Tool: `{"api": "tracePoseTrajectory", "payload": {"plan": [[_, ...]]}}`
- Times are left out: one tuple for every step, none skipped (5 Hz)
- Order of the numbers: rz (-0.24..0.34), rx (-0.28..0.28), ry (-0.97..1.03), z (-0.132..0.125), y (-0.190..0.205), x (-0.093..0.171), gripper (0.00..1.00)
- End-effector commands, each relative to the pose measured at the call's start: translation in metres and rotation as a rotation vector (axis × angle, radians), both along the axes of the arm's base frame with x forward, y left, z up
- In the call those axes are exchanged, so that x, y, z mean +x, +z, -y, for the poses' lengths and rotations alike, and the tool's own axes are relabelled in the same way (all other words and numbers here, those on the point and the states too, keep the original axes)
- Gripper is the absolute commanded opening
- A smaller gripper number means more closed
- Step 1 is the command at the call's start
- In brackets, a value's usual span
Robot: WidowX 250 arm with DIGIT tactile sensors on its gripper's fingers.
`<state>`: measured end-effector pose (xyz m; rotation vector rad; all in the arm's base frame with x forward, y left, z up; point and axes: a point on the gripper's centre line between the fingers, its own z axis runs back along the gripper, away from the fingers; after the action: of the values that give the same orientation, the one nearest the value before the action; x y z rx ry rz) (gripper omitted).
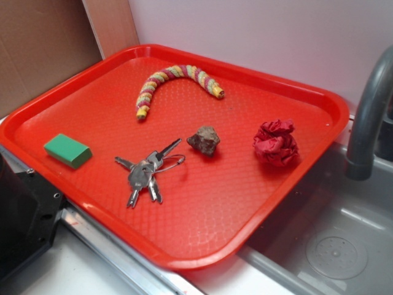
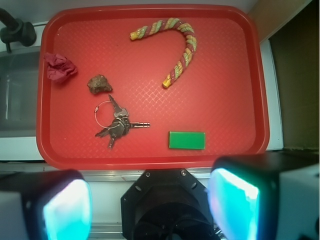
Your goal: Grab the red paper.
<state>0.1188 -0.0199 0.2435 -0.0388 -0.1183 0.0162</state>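
Red plastic tray (image 1: 92,98) holds: crumpled red paper ball (image 1: 276,142) right; brown rock (image 1: 204,140) beside it; metal keys (image 1: 146,172) centre; green block (image 1: 67,150) left; striped braided rope (image 1: 175,83) behind.

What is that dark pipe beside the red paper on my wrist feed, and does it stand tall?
Observer: It's a grey faucet. The exterior view shows it rising in a tall curve from the sink, just outside the red tray rim and apart from the red paper.
Operator: Is the paper flat or bulky?
Observer: Bulky. From the side it is a crumpled ball standing a bit taller than the brown rock next to it.
Operator: Does the exterior view show my gripper?
Observer: No, the gripper is outside that frame.
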Motion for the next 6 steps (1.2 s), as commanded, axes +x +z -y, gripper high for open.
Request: {"api": "tracePoseTrajectory", "payload": {"plan": [[0.0,0.0,0.0,0.0,0.0,0.0,1.0],[0.06,-0.026,-0.227,0.022,-0.022,0.036,1.0],[0.084,-0.043,-0.474,0.051,-0.053,0.07,1.0],[0.084,-0.043,-0.474,0.051,-0.053,0.07,1.0],[0.084,-0.043,-0.474,0.051,-0.053,0.07,1.0],[0.084,-0.043,-0.474,0.051,-0.053,0.07,1.0]]}}
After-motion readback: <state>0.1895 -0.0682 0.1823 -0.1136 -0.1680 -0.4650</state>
